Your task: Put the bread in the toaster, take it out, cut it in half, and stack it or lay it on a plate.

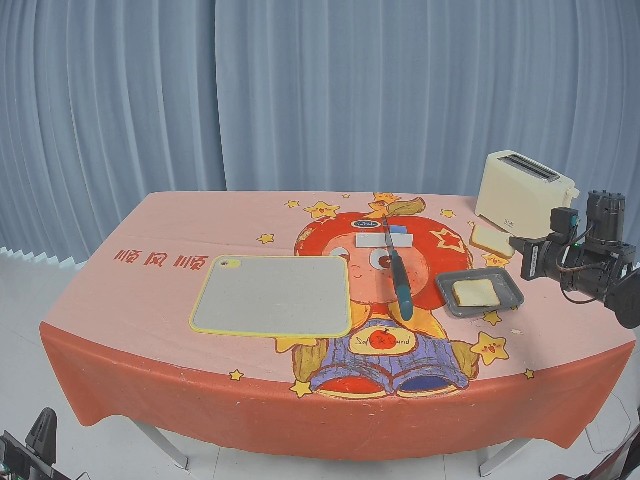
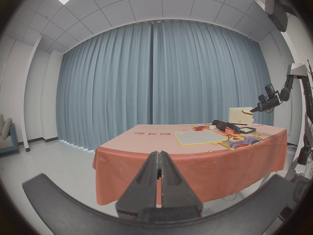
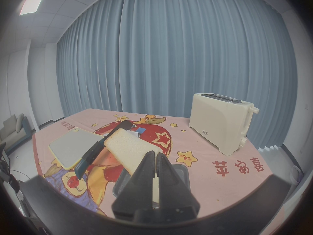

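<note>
Barely begun: right gripper (image 3: 155, 155) pinches bread (image 3: 130, 149) near the empty-looking toaster (image 1: 523, 191); left gripper (image 2: 159, 154) closed, empty; toasting, cutting, plating remain.

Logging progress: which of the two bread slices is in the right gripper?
The raised slice near the toaster, pinched in the right gripper; the other slice lies flat in the grey tray.

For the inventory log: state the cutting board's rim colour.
Yellow; the cutting board shows best in the head view.
</note>
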`<state>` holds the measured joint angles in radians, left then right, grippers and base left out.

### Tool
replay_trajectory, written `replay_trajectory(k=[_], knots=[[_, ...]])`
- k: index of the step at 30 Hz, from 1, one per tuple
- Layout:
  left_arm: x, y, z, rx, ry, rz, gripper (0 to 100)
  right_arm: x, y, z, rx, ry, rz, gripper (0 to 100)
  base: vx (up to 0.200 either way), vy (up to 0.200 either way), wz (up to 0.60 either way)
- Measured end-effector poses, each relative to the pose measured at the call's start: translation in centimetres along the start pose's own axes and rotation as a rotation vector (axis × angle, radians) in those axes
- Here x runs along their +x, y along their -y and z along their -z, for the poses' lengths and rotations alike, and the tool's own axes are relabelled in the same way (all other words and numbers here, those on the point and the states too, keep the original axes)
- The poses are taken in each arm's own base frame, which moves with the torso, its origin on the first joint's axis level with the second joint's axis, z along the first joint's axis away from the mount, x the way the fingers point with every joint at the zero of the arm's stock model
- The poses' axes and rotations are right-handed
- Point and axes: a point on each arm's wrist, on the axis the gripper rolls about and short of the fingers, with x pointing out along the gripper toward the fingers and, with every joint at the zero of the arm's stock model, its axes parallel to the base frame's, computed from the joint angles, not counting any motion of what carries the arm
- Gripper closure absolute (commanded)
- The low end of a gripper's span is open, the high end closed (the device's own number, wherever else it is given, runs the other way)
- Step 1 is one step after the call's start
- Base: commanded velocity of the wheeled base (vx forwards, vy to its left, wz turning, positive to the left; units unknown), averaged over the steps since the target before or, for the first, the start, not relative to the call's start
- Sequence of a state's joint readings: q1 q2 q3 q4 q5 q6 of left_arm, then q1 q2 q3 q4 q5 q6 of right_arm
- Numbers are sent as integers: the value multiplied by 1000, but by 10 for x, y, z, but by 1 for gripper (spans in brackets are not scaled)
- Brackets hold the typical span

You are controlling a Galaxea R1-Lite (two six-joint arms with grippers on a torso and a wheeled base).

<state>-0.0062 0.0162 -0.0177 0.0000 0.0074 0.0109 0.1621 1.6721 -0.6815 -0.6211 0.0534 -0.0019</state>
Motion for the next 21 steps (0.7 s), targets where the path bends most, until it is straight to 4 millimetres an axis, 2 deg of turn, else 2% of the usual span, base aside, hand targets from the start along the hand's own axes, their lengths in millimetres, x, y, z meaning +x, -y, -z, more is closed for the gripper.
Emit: replay_trajectory(k=[10, 15, 21], knots=[[0, 0, 0, 0, 0, 0, 100, 12, 7, 12, 5, -47, 18, 100, 0, 0, 0], [0, 0, 0, 0, 0, 0, 100, 19, 9, 11, 4, -7, 23, 100, 0, 0, 0], [0, 0, 0, 0, 0, 0, 100, 29, 12, 19, 7, -26, 29, 100, 0, 0, 0]])
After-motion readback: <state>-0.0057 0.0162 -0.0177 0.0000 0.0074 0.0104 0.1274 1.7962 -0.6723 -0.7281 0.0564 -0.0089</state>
